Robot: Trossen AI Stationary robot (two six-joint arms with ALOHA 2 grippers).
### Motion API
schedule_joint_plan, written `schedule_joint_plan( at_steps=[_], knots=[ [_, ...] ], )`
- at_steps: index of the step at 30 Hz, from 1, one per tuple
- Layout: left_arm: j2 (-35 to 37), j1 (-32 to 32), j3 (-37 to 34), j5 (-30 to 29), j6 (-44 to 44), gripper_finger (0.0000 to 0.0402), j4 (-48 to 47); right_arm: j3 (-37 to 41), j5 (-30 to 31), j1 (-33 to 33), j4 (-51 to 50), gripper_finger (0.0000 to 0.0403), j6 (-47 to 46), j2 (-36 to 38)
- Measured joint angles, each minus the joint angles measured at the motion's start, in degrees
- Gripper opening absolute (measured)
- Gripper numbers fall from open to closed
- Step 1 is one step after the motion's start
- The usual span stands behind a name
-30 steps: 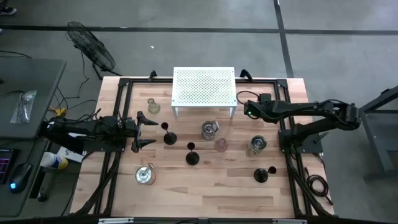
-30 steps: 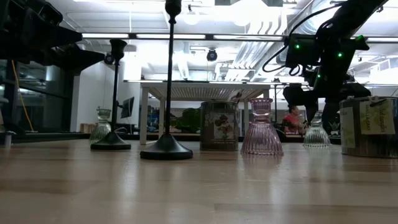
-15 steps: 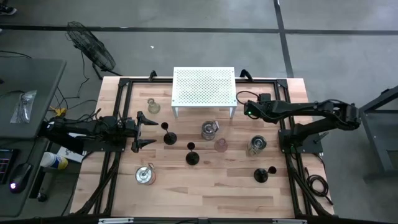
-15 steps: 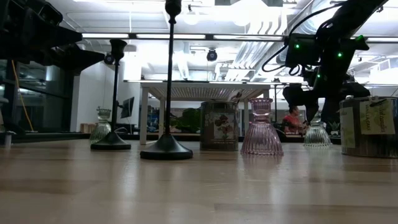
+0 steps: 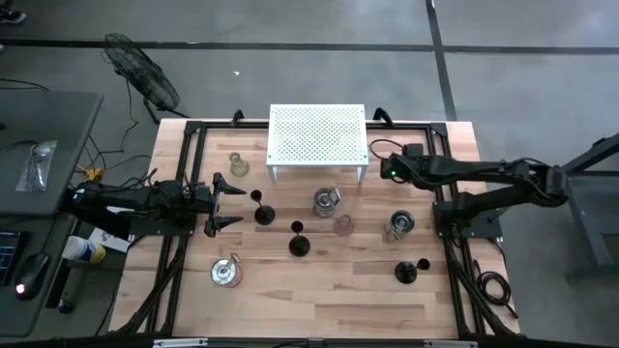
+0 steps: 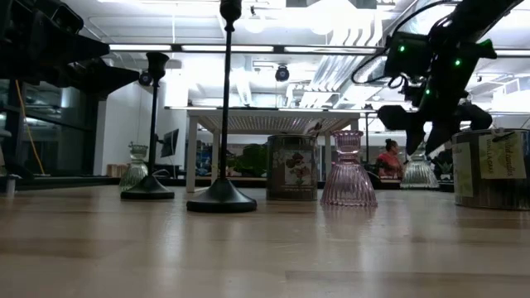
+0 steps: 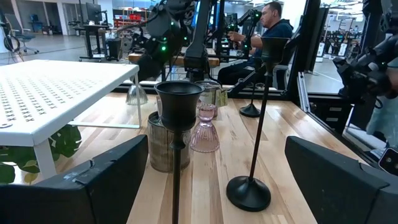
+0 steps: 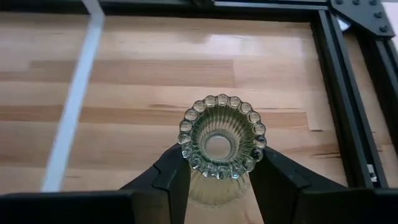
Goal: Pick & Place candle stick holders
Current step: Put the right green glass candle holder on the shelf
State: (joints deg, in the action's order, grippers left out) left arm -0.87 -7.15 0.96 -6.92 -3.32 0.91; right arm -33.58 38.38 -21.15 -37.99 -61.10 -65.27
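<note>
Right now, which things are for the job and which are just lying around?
For the job: three black thin-stemmed holders; pinkish ribbed glass holder; clear ribbed glass holder in the right end effector; squat silvery holders; white perforated metal rack.
Lying about: black floor fan.

even, bright overhead light falls on the tabletop (image 5: pixel 319 280) in the high view, with only short, soft shadows. in the low view the ceiling lights (image 6: pixel 248 25) glare white, so the black candle stick holder (image 6: pixel 222 194) and the arms read as dark silhouettes; the near wood is blurred. the right wrist view is sharp, the ribbed glass holder (image 8: pixel 219 140) glinting.
</note>
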Motion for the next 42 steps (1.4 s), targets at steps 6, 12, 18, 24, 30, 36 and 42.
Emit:
schedule_joint_plan(
  at_steps=[6, 12, 18, 24, 30, 36, 42],
  knots=[
    [0.00, 0.00, 0.01, 0.01, -0.01, 0.0372, 0.00, -0.67, -1.89, -0.02, -0.19, 0.0135, 6.65, 5.49],
    [-0.01, 0.01, 0.01, 0.00, 0.01, 0.0372, 0.00, -6.14, -5.29, -2.25, -0.01, 0.0135, 17.39, 8.59],
    [0.01, 0.01, -0.01, 0.00, -0.01, 0.0372, 0.00, -14.39, -8.57, -6.38, -0.83, 0.0135, 28.20, 8.73],
    [0.00, 0.01, -0.01, 0.00, -0.01, 0.0372, 0.00, -22.60, -10.79, -10.36, -1.62, 0.0135, 35.49, 8.56],
    [0.00, -0.01, 0.01, 0.00, -0.01, 0.0372, 0.00, -30.13, -15.83, -13.62, -1.42, 0.0135, 40.41, 4.94],
    [0.00, -0.01, 0.01, 0.00, 0.00, 0.0372, 0.00, -38.46, -22.42, -15.48, -1.43, 0.0135, 45.30, -3.22],
    [0.00, 0.00, 0.00, 0.00, 0.00, 0.0372, 0.00, -45.58, -27.28, -16.78, -1.34, 0.0135, 47.73, -12.16]
  ],
)
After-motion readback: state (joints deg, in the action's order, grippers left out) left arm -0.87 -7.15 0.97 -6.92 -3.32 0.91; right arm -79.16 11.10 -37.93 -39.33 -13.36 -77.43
